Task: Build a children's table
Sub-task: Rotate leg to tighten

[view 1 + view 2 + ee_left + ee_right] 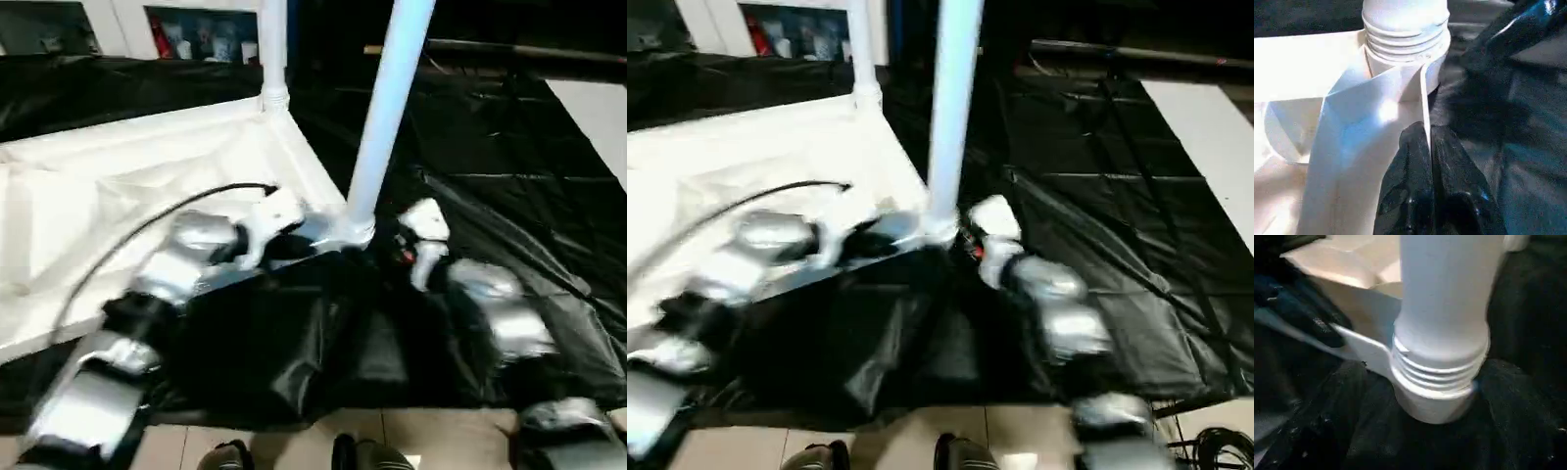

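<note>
The white tabletop lies upside down on a black sheet, ribbed underside up. One white leg stands in its far corner socket. A second leg rises from the near right corner socket, and the threads at its base are still showing. My left gripper is shut on the tabletop's thin rim wall right beside that socket. My right gripper holds the base of the near leg, with a black finger on either side of it.
A black sheet covers the work table around the tabletop. A cabinet with glass doors stands at the back and a flat white board lies at the right. A black cable arcs over my left forearm. My feet stand on tiles.
</note>
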